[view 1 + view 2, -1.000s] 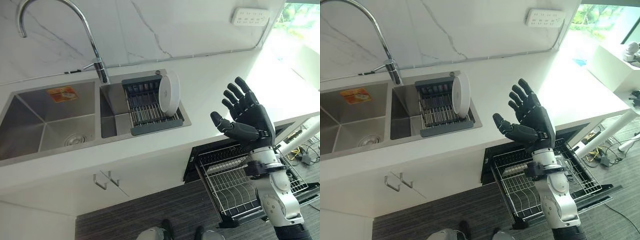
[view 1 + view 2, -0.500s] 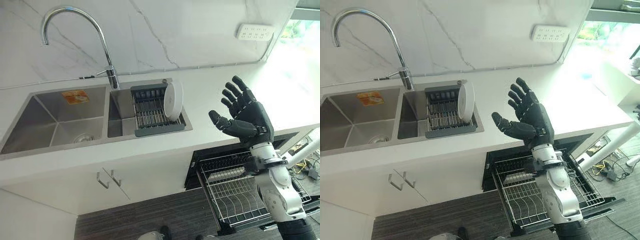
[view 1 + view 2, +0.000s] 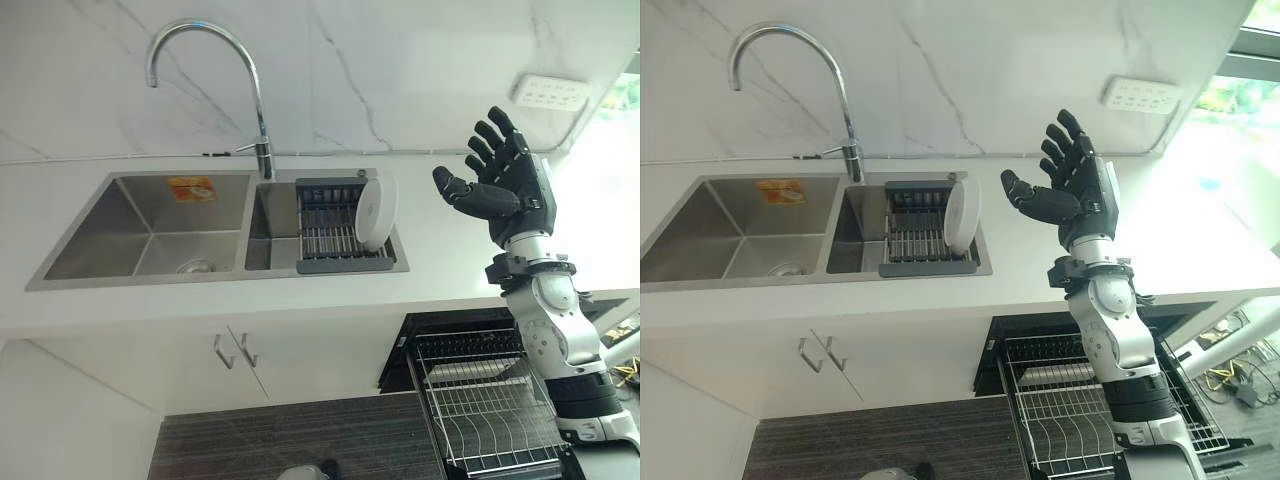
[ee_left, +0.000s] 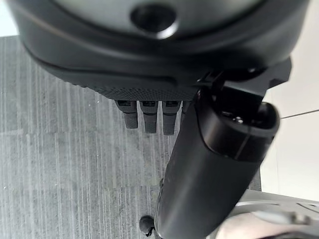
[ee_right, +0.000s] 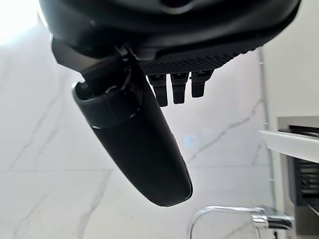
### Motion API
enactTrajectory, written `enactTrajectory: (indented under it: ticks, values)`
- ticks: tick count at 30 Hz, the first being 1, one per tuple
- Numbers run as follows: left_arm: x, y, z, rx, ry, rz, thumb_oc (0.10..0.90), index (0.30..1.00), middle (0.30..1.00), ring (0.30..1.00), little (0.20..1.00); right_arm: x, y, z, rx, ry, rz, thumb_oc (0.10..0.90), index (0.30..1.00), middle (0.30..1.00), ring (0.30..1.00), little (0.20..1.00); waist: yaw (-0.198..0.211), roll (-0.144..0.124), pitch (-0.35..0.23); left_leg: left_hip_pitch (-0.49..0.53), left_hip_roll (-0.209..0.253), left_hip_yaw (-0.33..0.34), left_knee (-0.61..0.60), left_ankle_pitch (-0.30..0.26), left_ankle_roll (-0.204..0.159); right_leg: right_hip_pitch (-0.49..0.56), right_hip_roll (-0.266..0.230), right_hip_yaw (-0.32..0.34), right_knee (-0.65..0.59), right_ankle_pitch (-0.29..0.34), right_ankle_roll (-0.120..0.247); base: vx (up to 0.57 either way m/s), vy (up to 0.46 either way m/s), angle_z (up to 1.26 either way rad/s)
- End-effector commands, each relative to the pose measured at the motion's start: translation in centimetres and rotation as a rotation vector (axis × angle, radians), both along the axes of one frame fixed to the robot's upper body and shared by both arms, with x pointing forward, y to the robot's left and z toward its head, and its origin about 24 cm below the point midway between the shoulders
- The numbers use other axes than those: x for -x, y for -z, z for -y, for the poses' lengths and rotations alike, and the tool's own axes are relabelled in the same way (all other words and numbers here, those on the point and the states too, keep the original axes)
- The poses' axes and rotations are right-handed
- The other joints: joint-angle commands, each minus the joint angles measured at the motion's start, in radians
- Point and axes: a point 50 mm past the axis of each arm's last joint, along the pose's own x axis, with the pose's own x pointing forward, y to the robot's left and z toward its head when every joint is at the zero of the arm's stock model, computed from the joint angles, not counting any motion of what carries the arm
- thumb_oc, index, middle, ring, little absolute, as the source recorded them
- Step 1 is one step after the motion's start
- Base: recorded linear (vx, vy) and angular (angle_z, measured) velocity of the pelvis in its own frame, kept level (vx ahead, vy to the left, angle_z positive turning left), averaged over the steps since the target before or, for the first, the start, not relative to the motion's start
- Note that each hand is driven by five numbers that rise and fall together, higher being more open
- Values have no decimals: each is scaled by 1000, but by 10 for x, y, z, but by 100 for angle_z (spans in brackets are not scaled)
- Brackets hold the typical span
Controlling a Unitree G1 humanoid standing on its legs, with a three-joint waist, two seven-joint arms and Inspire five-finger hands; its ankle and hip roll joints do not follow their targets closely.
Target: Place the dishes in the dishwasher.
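White marble table with double sink. White plate upright in sink rack, left of raised right hand, well apart. Fingers spread, empty. Left hand over floor, fingers straight. Dishwasher rack pulled out below.

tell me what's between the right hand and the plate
Nothing stands between them. In the left eye view, the open right hand is raised above bare white counter, and the plate stands on edge in the sink rack.
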Motion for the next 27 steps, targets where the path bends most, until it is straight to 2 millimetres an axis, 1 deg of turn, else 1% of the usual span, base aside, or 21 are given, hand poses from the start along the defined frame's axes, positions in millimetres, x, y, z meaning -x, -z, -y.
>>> enactTrajectory:
  ticks: [1,5,13,18,20,27]
  values:
    - [-5,-2,-11,-18,55,-13,800,900,900,900,900,-7,-65,11,-59,8,229,800,900,900,900,900,14,-14,-8,43,96,-12,42,-130,-95,9,-7,9,-29,-30,62,38,-1,3]
    - [-4,-4,-18,-21,64,-21,800,900,900,900,900,-19,-73,20,-65,25,198,800,900,900,900,900,31,-15,-11,38,94,-21,42,-125,-97,14,-7,0,-29,-31,60,12,-1,2]
    - [-4,-6,-28,-33,41,-35,800,900,900,900,900,-41,-81,37,-88,86,144,800,900,900,900,900,62,-19,-19,30,89,-39,42,-116,-104,28,-6,-15,-29,-38,57,24,-5,14]
    - [-3,-6,-27,-39,36,-44,800,900,900,900,900,-47,-84,35,-126,47,132,800,900,900,900,900,77,-26,-19,27,86,-49,42,-113,-105,34,-5,-21,-29,-39,56,27,-25,12]
    - [-4,-7,-29,-34,48,-44,800,900,900,900,900,-51,-81,31,-133,25,116,800,900,900,900,900,86,-28,-19,24,84,-53,42,-111,-105,37,-5,-25,-29,-40,54,32,-12,16]
    - [-5,-7,-30,-32,59,-36,800,900,900,900,900,-60,-75,27,-178,20,76,800,900,900,900,900,100,-27,-12,20,81,-59,42,-108,-103,39,-5,-28,-29,-41,54,26,7,8]
